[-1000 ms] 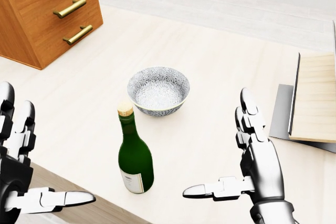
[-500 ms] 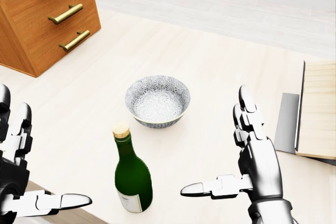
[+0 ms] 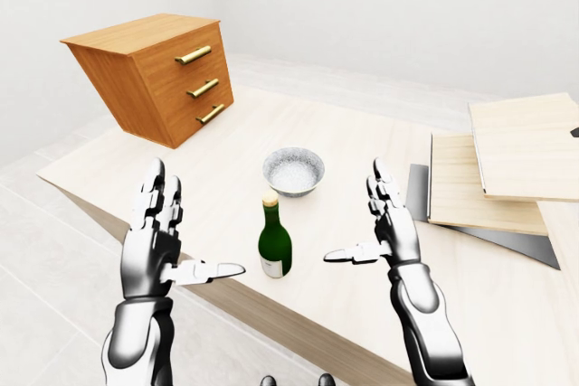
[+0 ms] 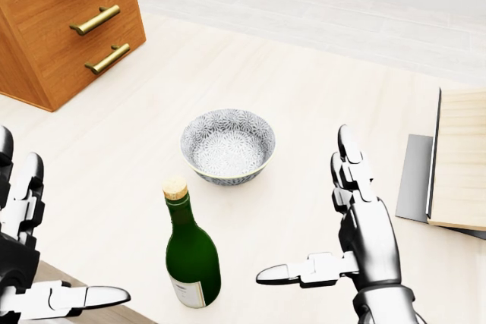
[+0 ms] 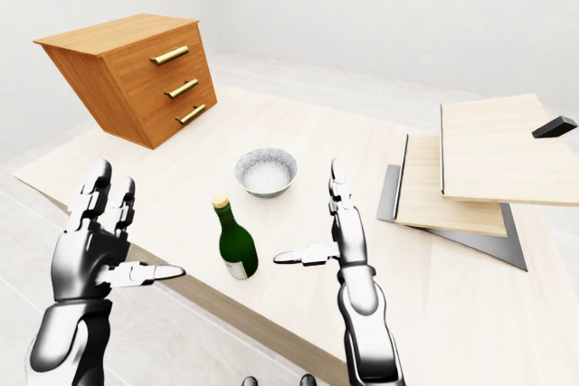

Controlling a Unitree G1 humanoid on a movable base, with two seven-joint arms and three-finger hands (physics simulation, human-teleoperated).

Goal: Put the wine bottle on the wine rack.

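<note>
The big pale table (image 3: 380, 133) holds a wooden drawer chest (image 3: 158, 74). The green wine bottle (image 4: 191, 254) stands just below the patterned bowl (image 4: 228, 144). Beside the bottle, left hand (image 3: 154, 246) and right hand (image 4: 357, 240) are spread wide, holding nothing.

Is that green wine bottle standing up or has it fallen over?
Standing upright. The wine bottle rests on its base on the table, cork topmost, below the bowl in the head view. Neither hand touches it.
</note>
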